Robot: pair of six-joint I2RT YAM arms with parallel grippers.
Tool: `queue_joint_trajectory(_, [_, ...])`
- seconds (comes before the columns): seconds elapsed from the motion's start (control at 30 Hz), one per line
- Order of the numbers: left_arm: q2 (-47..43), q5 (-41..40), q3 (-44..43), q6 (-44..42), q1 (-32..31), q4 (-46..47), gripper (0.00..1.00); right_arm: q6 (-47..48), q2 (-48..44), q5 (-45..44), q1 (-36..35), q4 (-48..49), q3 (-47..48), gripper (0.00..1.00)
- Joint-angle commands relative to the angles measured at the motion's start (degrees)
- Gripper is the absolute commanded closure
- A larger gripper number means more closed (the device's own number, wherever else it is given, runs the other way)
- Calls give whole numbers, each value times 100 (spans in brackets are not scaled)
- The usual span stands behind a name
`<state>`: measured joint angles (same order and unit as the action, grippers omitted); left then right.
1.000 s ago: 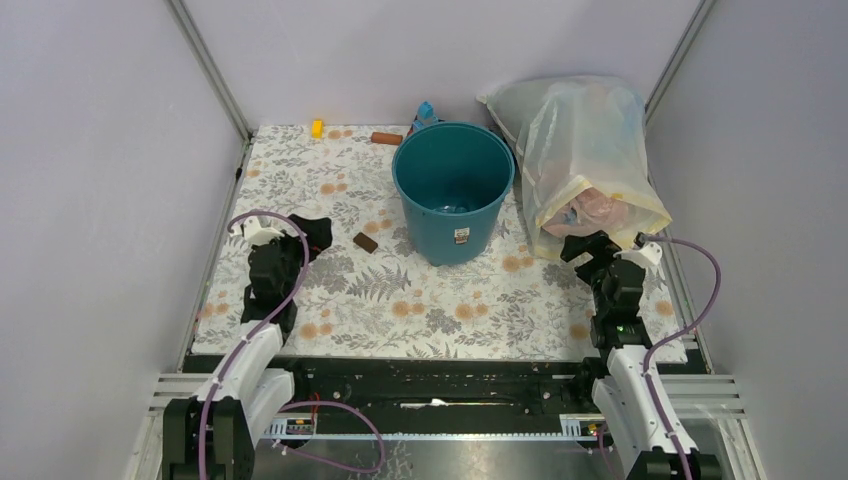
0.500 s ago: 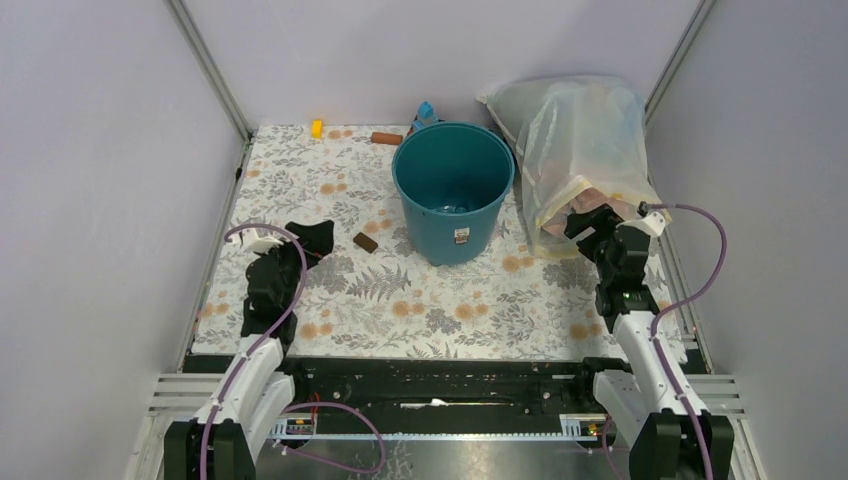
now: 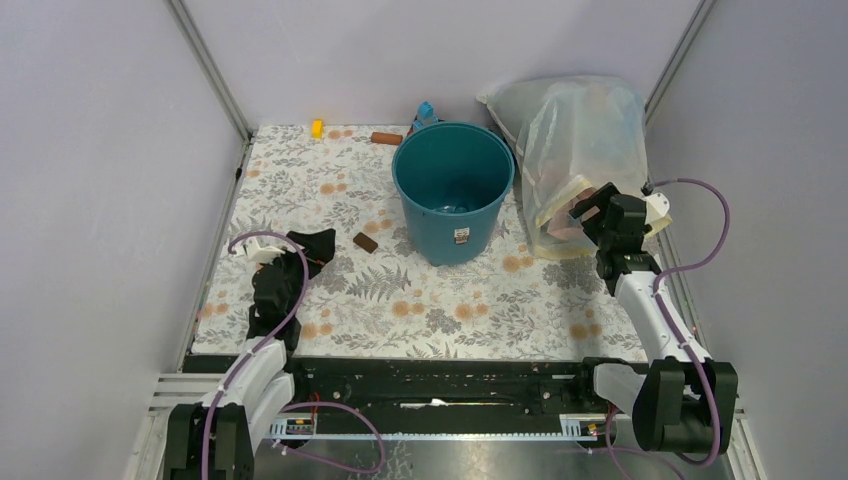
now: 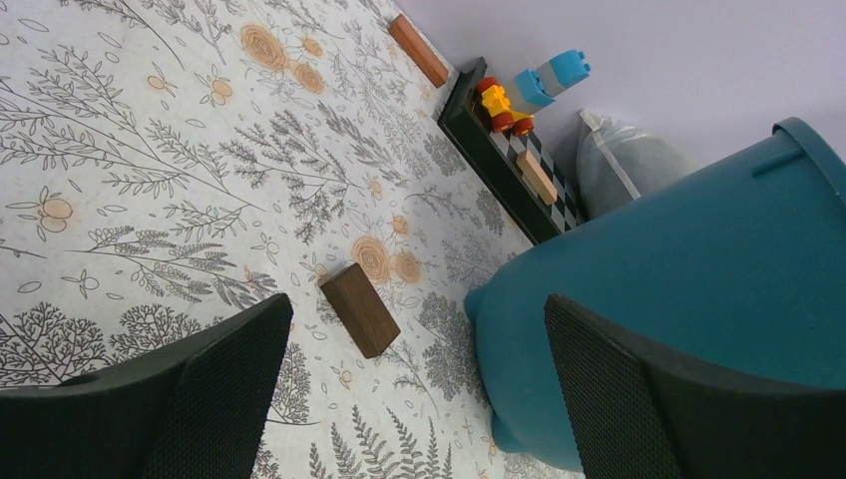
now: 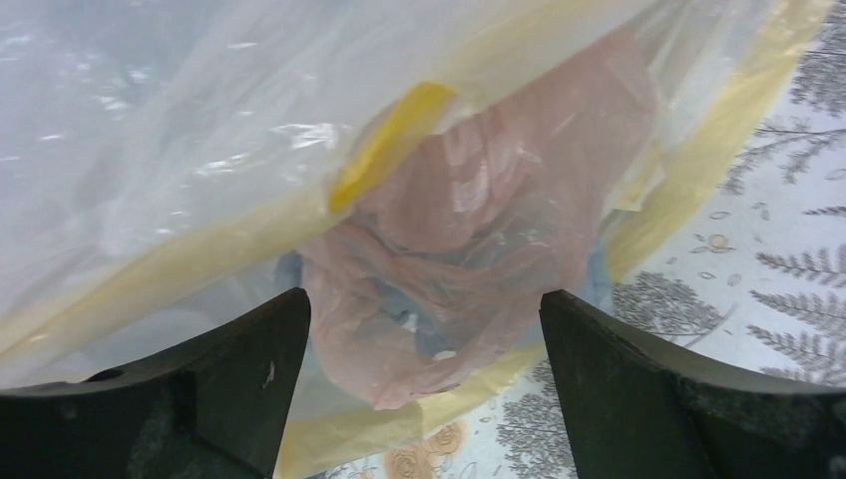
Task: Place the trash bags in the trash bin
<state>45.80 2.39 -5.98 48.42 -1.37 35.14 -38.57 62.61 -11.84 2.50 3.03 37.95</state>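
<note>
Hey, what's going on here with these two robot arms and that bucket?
The robot is meant to put the trash bag into the trash bin. The bulging clear bag sits on the table just right of the teal bin, not yet grasped. The right gripper is open and right up at the bag's near end. The left gripper, also open and empty, hangs low over the table's left side, facing the bin.

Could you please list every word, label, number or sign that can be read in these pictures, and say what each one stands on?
None can be read.
The white sticker on the side of the trash bin: a few dark marks, too small to read.
The trash bag: no print shows on it in the top or right wrist view.
</note>
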Motion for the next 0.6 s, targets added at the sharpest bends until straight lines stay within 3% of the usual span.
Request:
queue_joint_trajectory(0.0, [151,174,-157,-79,1,403,1,-174,-15,-527,74,-224,154,11])
queue_joint_trajectory(0.2, [338,444,-216,-181,3,481,1,-215,66,-369,84,-243,171,18])
queue_joint_trajectory(0.23, [384,487,-233,-196,0,495,1,-214,81,-349,84,-263,182,24])
queue_joint_trajectory(0.27, [420,528,-247,-205,4,521,1,-205,63,-358,84,-359,204,36])
queue_joint_trajectory(0.33, [486,608,-254,-227,5,564,1,-151,-68,-348,92,-628,269,71])
queue_joint_trajectory(0.4, [523,706,-271,-257,0,600,1,-54,-362,-330,93,-916,314,92])
queue_joint_trajectory(0.47, [564,821,-288,-287,-3,646,1,24,-742,-296,92,-1214,389,100])
queue_joint_trajectory(0.57, [839,1243,-334,-333,-23,887,1,319,-1312,232,85,-1660,680,100])
